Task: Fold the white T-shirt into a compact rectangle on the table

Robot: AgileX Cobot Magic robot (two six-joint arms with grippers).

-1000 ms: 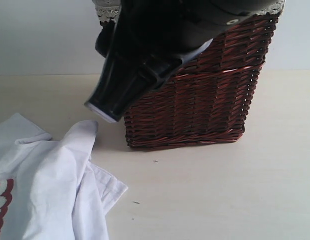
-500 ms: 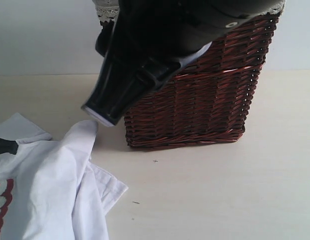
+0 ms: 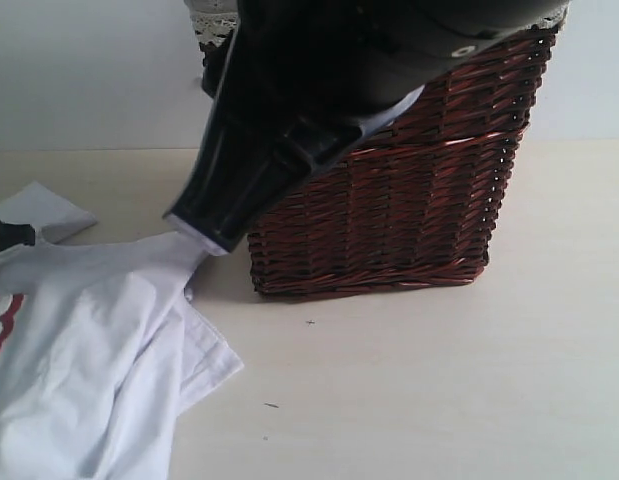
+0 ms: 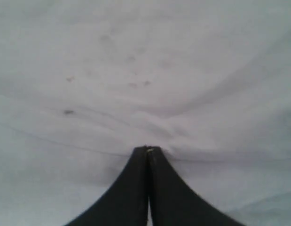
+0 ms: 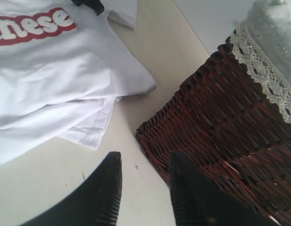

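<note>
On the counter point(image 3: 419, 390), your left tool point(image 4: 147, 150), clamped on the white T-shirt point(image 3: 79, 370), has tugged it flatter for folding; your right tool point(image 5: 146, 162) hangs part-open, empty.

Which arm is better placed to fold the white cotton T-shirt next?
Left, probably: left gripper is shut on the white T-shirt; right gripper hangs open, empty, by the brown wicker basket.

1. Chest of the white T-shirt point(image 5: 51, 75): fuzzy white letters point(image 5: 39, 22) outlined in red, legible as "nese"; the start of the word runs off the right wrist view.
2. Exterior view: a red-outlined fragment point(image 3: 1, 322) of the same print, unreadable.
</note>
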